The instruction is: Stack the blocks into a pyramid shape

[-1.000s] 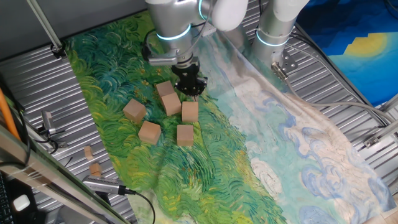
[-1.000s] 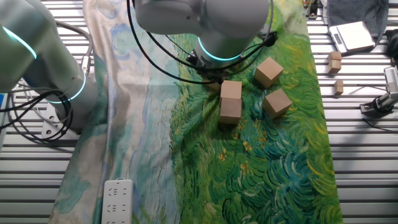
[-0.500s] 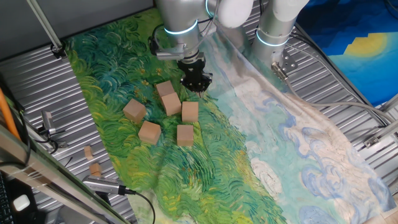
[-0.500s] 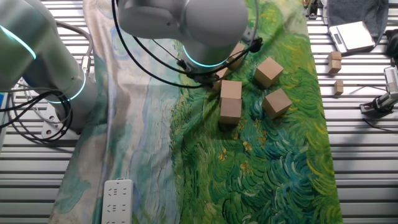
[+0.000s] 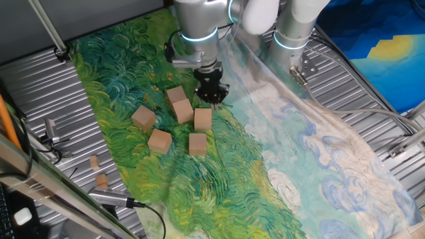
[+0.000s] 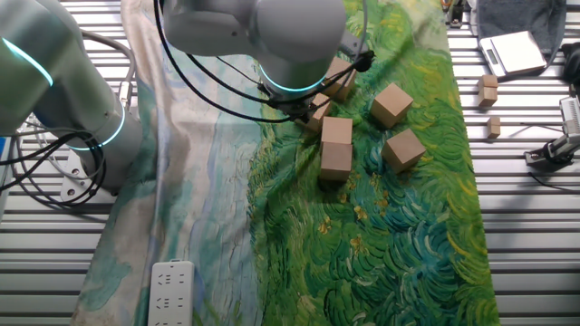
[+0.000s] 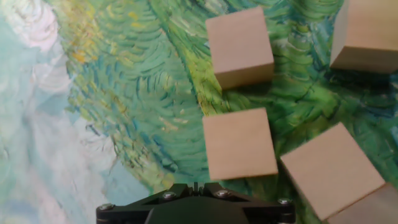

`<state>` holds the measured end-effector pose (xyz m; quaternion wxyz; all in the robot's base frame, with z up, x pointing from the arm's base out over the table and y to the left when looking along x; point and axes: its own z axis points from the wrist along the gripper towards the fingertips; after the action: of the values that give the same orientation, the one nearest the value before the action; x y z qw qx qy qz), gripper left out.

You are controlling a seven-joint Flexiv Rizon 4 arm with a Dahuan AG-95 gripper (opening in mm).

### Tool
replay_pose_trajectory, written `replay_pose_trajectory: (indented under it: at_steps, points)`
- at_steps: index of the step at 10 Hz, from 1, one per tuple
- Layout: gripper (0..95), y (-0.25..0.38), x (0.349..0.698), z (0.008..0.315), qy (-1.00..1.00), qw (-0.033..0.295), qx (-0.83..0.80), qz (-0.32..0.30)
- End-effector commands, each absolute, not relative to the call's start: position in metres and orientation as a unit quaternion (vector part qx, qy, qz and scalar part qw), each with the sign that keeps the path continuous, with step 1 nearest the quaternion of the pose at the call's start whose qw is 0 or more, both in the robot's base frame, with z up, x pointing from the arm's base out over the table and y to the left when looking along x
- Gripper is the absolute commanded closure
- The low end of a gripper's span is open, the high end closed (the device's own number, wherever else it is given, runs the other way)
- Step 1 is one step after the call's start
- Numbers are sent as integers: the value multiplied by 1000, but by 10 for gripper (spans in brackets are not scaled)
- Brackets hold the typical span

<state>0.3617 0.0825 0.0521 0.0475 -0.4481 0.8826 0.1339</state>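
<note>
Six blocks (image 5: 198,118) are lying loose; the claw (image 5: 211,97) is hovering beside them, its opening hidden, probably empty. Descending carelessly risks knocking neighbours.

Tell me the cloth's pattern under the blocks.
Swirling green painted brushstrokes on the cloth, clearest in the hand view.

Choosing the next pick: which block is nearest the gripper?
The block just beside the gripper, centred low in the hand view; the other blocks lie farther off or to one side.
</note>
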Motion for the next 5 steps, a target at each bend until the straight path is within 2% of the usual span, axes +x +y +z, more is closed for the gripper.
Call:
replay_pose_trajectory:
  at_steps: [1, 5]
  points:
    - [950, 85, 372, 57, 881, 46, -450, 137]
    - [950, 87, 380, 60, 882, 47, -446, 143]
